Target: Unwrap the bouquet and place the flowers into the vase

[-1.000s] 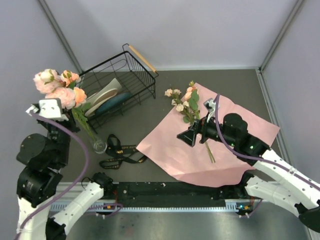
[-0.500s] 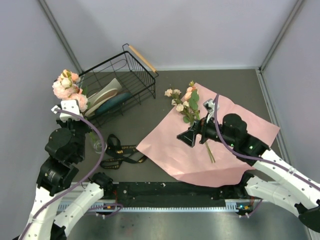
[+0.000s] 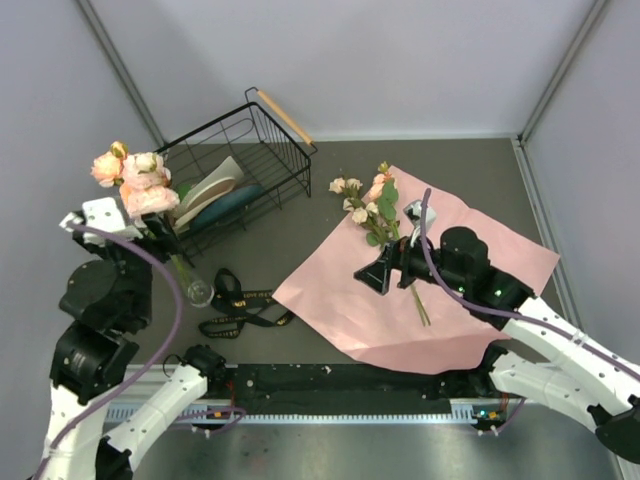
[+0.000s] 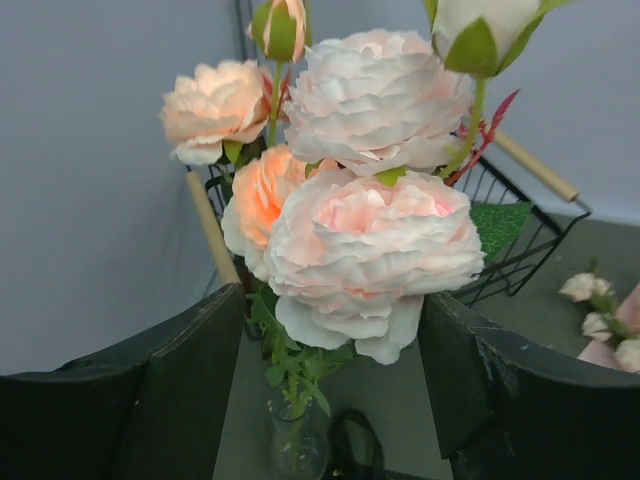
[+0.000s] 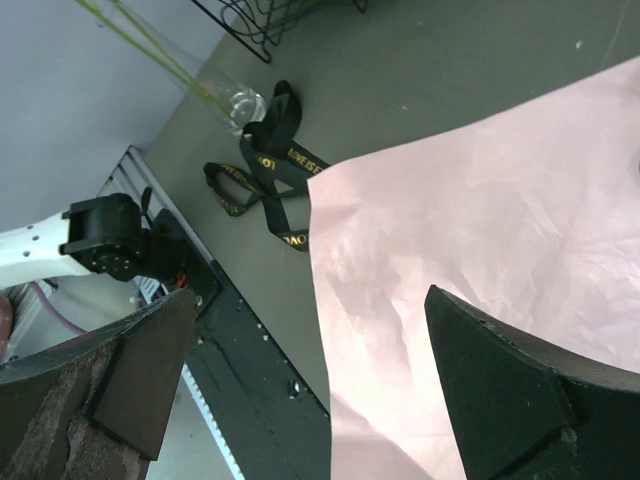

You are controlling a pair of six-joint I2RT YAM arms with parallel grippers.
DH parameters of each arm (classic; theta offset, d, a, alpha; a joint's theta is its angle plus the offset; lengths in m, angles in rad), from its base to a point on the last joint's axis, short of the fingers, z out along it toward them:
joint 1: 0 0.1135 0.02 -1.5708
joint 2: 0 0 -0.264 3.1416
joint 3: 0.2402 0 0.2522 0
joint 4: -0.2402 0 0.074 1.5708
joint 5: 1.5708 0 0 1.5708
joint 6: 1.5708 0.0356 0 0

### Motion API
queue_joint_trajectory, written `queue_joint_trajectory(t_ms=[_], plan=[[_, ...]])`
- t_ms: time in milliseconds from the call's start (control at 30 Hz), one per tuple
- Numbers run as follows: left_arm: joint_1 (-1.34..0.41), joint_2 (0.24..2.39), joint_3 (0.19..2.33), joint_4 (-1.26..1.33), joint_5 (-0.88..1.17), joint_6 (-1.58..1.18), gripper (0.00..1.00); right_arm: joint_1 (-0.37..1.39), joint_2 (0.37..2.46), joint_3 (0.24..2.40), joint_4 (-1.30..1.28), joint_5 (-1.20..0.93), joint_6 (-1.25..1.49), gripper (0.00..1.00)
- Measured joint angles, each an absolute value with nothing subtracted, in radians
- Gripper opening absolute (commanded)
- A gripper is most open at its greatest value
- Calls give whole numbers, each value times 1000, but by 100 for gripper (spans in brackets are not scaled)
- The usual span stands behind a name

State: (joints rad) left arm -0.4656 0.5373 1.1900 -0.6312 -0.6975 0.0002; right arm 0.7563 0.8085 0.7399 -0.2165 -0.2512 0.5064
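Flowers of the first bunch now stand on their own in the vase. Their thin stems run down into the glass, and the blooms lean up and away towards the left wall, beside the wire basket. A second ago the left hand was pinched shut on these stems. Now its fingers are spread, one on each side of the blooms, and the wrist view shows nothing gripped between them. I judge this a release: the bunch has been let go and the vase alone carries it. Whether the lean will tip so small a vessel cannot be told from here.

A second, smaller spray lies on the pink paper, which is spread flat on the bench with the black ribbon dropped near the vase. The right hand hangs over the paper just beside that spray, fingers wide apart and holding nothing, much where it was a second ago. The unwrapping looks done. Moving the remaining spray to the vase is likely the next step.
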Motion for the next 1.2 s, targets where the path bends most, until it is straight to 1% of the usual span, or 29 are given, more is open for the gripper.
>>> queue_joint_trajectory(t_ms=[33,200,300,533,600,667,800,833,900,933,1067,1133,1200], plan=[[-466,544,1227,-641,-683,-12,80,752,815,740,-223,-251,506,99],[-466,554,1355,-667,-621,-67,79,716,838,740,-250,-253,498,98],[-466,554,1357,-677,-618,-84,79,708,841,740,-256,-257,498,99],[-466,553,1291,-743,-611,-114,84,701,841,740,-263,-260,497,99],[-466,552,1300,-759,-580,-131,87,693,841,740,-271,-260,495,99],[-466,556,1347,-787,-531,-144,87,678,842,740,-281,-260,492,99],[-466,579,1490,-789,-393,-171,87,648,864,740,-290,-258,490,98],[-466,588,1532,-786,-331,-179,87,641,875,740,-295,-255,490,98],[-466,604,1571,-774,-226,-189,87,624,907,742,-316,-244,491,95],[-466,616,1583,-766,-159,-193,87,614,927,746,-332,-235,491,92],[-466,707,1579,-739,94,-221,89,564,1004,755,-374,-197,490,88],[-466,768,1549,-707,199,-246,89,529,1036,754,-387,-183,489,83],[-466,815,1497,-672,283,-278,89,485,1073,754,-390,-182,481,79]])
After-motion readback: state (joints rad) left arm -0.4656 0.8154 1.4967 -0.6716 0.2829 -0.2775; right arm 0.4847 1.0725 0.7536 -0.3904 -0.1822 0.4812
